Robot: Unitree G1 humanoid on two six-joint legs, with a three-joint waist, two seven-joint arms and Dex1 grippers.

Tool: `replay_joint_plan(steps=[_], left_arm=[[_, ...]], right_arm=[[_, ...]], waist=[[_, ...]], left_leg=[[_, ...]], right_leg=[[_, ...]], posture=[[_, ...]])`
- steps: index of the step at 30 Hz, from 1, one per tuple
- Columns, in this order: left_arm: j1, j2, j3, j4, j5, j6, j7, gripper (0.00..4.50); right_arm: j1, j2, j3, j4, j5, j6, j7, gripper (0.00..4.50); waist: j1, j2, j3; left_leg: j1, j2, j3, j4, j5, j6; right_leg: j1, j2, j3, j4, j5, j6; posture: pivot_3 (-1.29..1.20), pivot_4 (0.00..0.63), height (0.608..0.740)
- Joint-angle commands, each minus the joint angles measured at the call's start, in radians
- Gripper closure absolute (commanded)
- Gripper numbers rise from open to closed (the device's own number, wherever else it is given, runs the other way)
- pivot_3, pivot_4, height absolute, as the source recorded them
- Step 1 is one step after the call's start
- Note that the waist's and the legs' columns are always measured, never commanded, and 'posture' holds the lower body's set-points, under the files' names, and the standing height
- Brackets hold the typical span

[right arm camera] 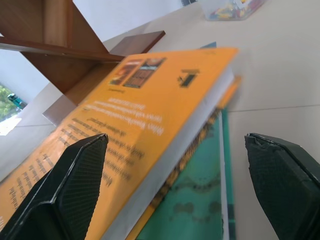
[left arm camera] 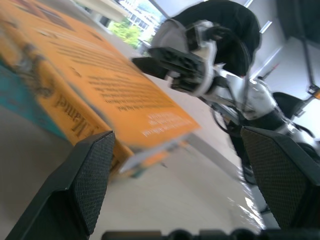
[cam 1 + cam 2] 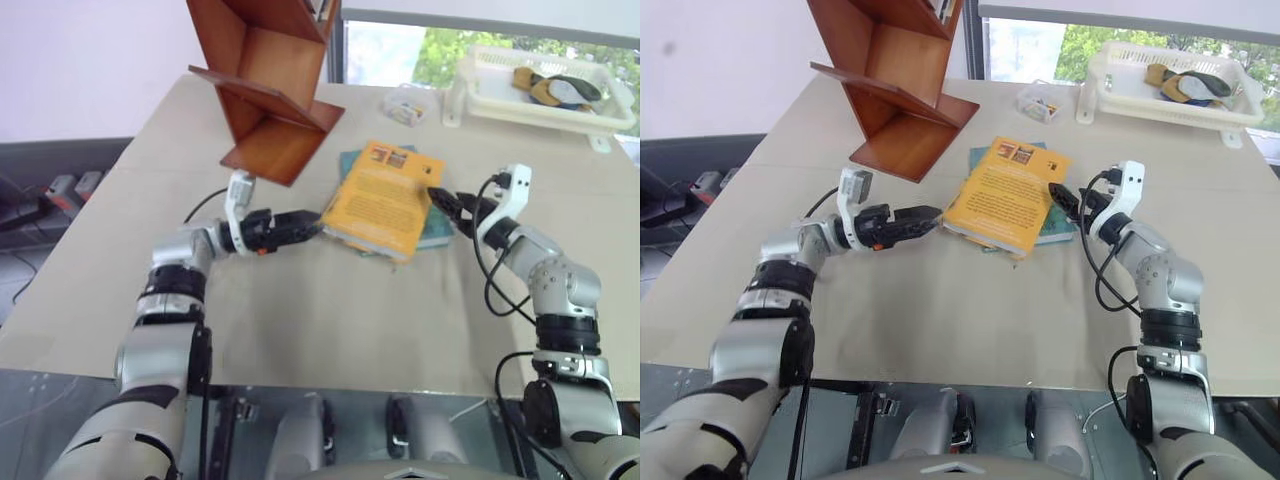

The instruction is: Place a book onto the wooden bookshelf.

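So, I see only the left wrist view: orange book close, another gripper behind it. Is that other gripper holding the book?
Observer: No. The right gripper is open at the book edge, not closed on it.
Operator: Is something under the book?
Observer: A teal book lies beneath it.
Operator: Where is the shelf?
Observer: The wooden bookshelf stands beyond the book, toward the table's far left.
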Motion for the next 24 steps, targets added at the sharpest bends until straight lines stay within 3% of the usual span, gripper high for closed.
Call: replay_joint_plan(steps=[1,11,15,24], left_arm=[[0.057,0.016,0.008,-0.202,-0.084,0.096,0.005,0.06],[0.239,0.011,0.013,-0.564,-0.241,0.232,0.122,0.06],[0.237,0.027,0.053,-0.558,-0.272,0.217,0.159,0.06],[0.249,0.196,0.094,-0.588,-0.199,0.003,0.156,0.06]], right_arm=[[-0.060,-0.026,0.012,0.028,-0.014,-0.017,0.043,0.00],[-0.144,-0.024,0.063,0.152,-0.072,-0.048,0.123,0.00],[-0.160,-0.023,0.069,0.189,-0.093,-0.068,0.141,0.00],[-0.255,-0.012,0.081,0.358,-0.143,-0.162,0.213,0.00]], waist=[[-0.001,0.000,0.000],[-0.012,0.000,0.000],[-0.012,0.000,0.000],[-0.019,0.001,0.000]], left_leg=[[0.000,0.000,0.000,0.000,0.000,0.000],[0.000,0.000,-0.001,0.000,0.000,0.000],[0.000,0.000,0.000,0.000,0.000,0.000],[0.001,0.000,0.000,-0.002,0.000,-0.001]], right_leg=[[0.000,0.000,0.000,0.001,0.000,0.000],[0.000,-0.001,0.000,0.000,0.000,0.000],[0.000,0.000,0.000,0.000,0.000,0.000],[0.000,0.000,0.000,-0.001,0.000,0.000]], posture=[[0.00,0.150,0.712],[0.00,0.150,0.712],[0.00,0.150,0.712],[0.00,0.150,0.712]])
